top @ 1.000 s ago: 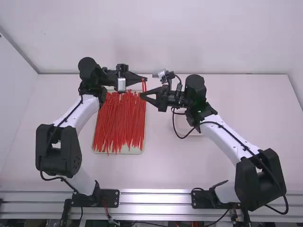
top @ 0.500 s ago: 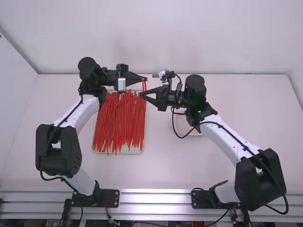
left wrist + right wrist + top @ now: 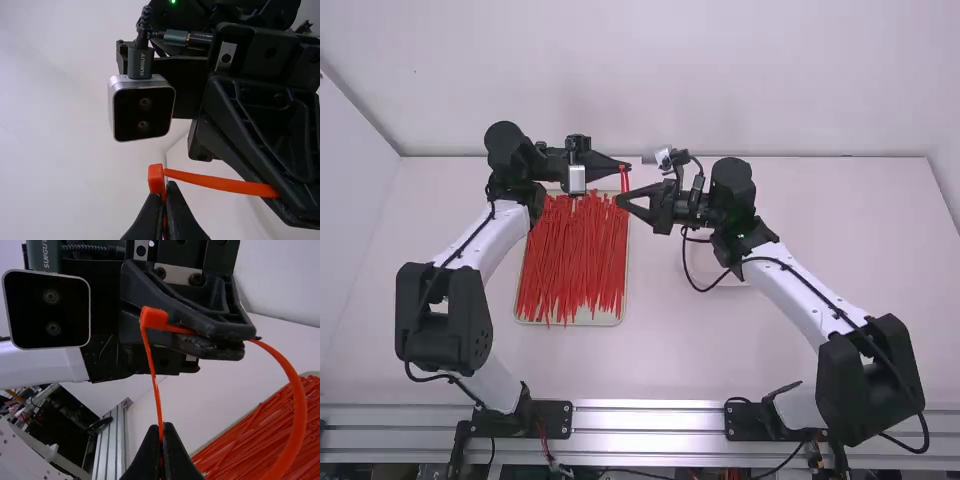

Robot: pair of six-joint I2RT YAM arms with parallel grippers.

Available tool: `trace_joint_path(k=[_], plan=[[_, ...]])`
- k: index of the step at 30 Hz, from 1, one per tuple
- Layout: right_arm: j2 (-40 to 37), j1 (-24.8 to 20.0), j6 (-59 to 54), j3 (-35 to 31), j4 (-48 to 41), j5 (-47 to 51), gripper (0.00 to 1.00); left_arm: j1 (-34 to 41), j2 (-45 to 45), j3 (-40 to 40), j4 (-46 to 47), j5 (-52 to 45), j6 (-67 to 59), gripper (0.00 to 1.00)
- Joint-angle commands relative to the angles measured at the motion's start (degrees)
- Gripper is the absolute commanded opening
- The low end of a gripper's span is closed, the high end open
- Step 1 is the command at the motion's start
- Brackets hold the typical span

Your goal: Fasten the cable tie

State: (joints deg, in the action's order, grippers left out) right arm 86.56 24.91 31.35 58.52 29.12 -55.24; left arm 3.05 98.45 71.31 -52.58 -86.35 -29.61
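While the left gripper [image 3: 164, 196] pinches the red cable tie [image 3: 215, 182] at its head and the right gripper [image 3: 161, 434] clamps its strap, both aloft above the far end of the tray [image 3: 582, 323] of spare ties [image 3: 575, 255], fastening likely requires a steady head and a straight, slow pull.

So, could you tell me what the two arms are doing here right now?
They hold one red cable tie between them near the tray of spare ties. The left gripper is shut on its head, the right gripper on the strap, which bends round in a loop. Whether the strap is through the head yet, I cannot tell.
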Motion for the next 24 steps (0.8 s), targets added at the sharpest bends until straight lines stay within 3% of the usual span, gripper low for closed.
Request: trace_joint_path(k=[1, 24], plan=[[0.1, -0.2, 0.4, -0.2, 0.2, -0.2, 0.00, -0.4, -0.5, 1.4, -0.4, -0.2, -0.3, 0.02], [0.1, -0.3, 0.4, -0.2, -0.9, 0.0, 0.00, -0.4, -0.5, 1.4, -0.4, -0.2, -0.3, 0.02]])
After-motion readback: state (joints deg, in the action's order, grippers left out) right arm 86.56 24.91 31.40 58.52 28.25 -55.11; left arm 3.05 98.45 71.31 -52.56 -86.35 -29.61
